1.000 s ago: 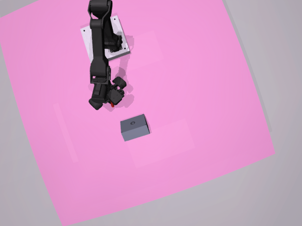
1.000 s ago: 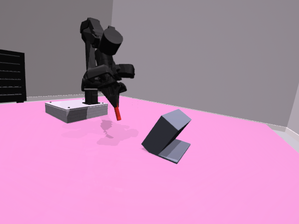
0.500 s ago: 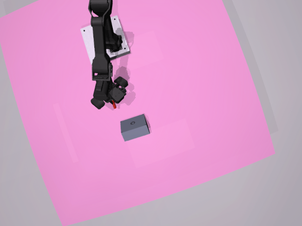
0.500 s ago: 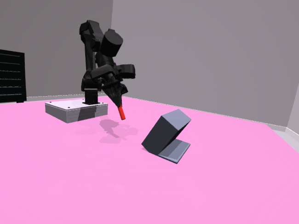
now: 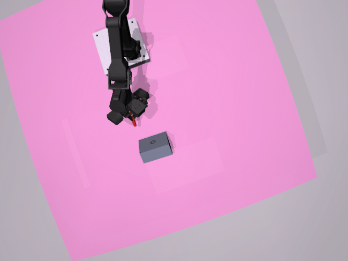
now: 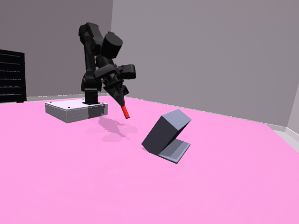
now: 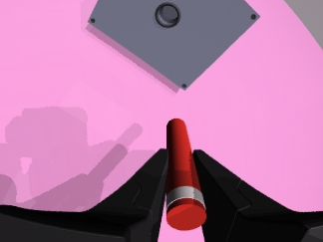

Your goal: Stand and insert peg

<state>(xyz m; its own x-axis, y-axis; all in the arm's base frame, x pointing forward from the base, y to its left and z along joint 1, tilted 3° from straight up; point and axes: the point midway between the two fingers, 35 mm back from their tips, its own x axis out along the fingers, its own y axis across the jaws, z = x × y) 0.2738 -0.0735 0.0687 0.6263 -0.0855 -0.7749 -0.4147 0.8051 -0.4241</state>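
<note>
No text, label, brand, number or sign can be read on anything in these views.

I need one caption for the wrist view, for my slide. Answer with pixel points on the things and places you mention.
Gripper point(image 7: 179, 156) holds the red peg point(image 7: 179, 149) by its banded end, hole point(image 7: 167, 15) ahead in the gray panel point(image 7: 209, 38).

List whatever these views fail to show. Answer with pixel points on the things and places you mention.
- Bottom of the hole point(image 5: 152, 142) point(image 7: 167, 14): too small in the top view; the face points away in the exterior view.
- White band point(image 7: 185, 194): hidden by the gripper point(image 6: 122, 105) point(image 7: 179, 156) in the exterior view.
- Panel's point(image 7: 214, 43) upper part: cut off by the wrist view's edge.
</note>
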